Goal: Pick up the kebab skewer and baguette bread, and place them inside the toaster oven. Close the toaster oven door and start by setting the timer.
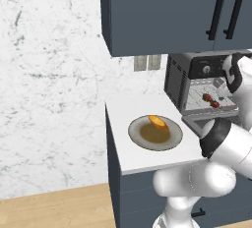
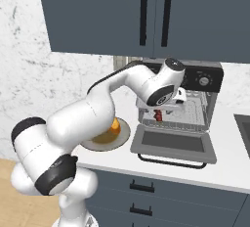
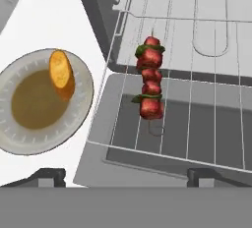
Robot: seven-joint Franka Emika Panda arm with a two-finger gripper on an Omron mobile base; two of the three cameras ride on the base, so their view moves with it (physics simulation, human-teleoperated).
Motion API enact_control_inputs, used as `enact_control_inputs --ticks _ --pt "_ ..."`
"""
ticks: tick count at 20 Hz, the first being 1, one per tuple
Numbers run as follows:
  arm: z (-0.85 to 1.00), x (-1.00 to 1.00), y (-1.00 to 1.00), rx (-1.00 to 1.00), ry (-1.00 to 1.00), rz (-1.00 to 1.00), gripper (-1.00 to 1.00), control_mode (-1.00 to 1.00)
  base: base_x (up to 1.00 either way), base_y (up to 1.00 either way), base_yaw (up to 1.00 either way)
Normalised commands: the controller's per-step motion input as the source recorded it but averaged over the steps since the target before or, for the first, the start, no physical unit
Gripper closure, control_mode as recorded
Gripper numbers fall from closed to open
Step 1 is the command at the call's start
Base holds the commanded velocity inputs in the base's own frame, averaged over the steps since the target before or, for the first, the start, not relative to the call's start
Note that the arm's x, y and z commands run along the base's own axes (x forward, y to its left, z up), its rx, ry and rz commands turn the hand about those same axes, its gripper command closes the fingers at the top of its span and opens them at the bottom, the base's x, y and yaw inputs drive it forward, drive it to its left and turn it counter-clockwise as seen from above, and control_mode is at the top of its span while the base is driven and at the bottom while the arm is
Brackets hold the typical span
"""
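Observation:
The kebab skewer lies on the wire rack that sticks out of the toaster oven over its lowered door. It also appears as red chunks on the rack and below the hand. My gripper hangs above the rack, open, with nothing between its fingertips. The baguette bread rests on the far rim of a round grey plate, left of the oven. From the left base the golden loaf sits on that plate.
The white counter ends close to the plate's left and front. Blue-grey wall cabinets hang low over the oven. Three knobs sit on the oven's black panel. A sink edge lies at the far right.

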Motion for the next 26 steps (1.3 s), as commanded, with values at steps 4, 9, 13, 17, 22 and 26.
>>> enact_control_inputs --ticks 4,9,13,17,22,26 --pt "0.39 -1.0 0.97 0.0 0.0 -0.05 -1.0 -1.0 0.0 0.0 0.0" --pt "-0.01 -0.63 1.0 -0.07 0.05 -0.01 -1.0 -1.0 0.0 0.0 0.0" --pt "-0.02 -0.13 1.0 -0.13 0.11 0.01 -1.0 -1.0 0.0 0.0 0.0" --pt "0.0 0.17 0.93 -0.16 0.11 0.07 -1.0 -1.0 0.0 0.0 0.0" --pt "-0.29 0.58 0.38 -0.09 0.14 0.06 -1.0 -1.0 0.0 0.0 0.0" --pt "-0.58 0.76 0.05 -0.01 0.13 0.15 -1.0 -1.0 0.0 0.0 0.0"
